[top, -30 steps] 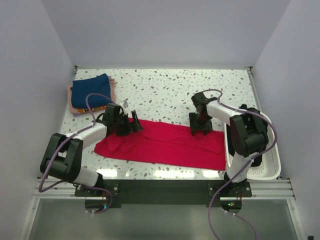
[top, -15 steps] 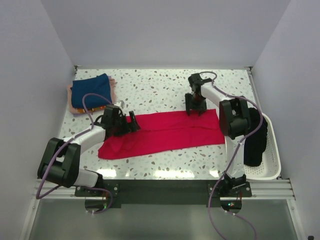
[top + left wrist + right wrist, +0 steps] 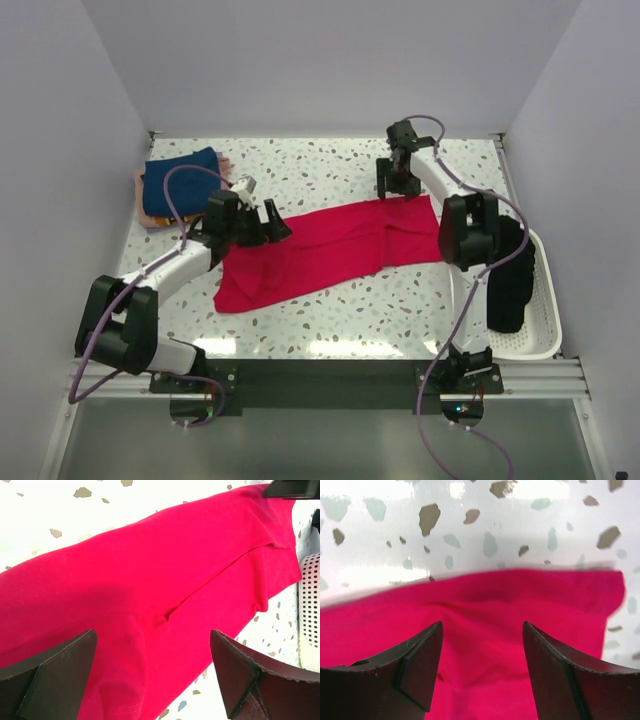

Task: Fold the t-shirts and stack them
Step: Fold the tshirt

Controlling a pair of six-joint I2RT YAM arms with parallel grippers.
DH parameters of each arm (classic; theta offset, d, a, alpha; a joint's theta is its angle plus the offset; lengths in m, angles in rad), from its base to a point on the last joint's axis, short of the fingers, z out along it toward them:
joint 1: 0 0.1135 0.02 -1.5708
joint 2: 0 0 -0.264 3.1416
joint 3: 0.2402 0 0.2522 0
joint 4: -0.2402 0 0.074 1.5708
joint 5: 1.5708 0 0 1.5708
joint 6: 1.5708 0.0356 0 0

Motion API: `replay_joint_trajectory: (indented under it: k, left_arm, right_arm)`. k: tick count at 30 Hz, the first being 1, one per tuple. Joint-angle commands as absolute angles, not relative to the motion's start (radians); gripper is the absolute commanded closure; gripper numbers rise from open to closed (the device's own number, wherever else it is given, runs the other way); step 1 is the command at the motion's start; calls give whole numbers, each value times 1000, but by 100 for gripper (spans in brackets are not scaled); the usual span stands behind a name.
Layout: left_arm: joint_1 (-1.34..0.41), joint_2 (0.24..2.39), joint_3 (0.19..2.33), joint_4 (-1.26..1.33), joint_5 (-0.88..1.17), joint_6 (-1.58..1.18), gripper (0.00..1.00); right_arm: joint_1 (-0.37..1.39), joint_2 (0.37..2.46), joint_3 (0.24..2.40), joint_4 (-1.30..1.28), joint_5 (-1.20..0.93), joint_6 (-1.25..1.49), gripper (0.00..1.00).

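the crimson t-shirt is spread aslant on the counter; the left end effector is seen wide open above its left edge, the right end effector parted, empty, at its far right corner.

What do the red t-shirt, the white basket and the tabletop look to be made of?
Red t-shirt: soft matte knit cloth, likely cotton; it creases and drapes flat.
White basket: probably plastic; rigid wall with rows of holes.
Tabletop: glossy speckled terrazzo look, stone or laminate unclear; mirrors lights.
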State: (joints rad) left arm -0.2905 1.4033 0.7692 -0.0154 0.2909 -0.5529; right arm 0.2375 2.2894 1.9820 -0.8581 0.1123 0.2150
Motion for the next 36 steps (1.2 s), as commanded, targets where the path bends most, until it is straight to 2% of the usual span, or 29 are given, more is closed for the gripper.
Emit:
replay_joint_trajectory:
  k: [1,8,14,22,36]
  left_arm:
    - [-295,1419,723,57,308,-540,0]
    - [-290,1523,657,104,289,-540,0]
    - [-233,1502,612,75,259,-529,0]
    - [-218,1488,606,52,259,-508,0]
    - [-167,1454,598,11,235,-482,0]
  right_arm:
    - [227,2105,1944,-896,150,195,32]
    - [192,1953,1604,-813,143,242,37]
    - [183,1907,1493,-790,166,256,40]
    - [175,1936,1450,-764,198,256,45]
    - [170,2023,1543,-765,222,264,45]
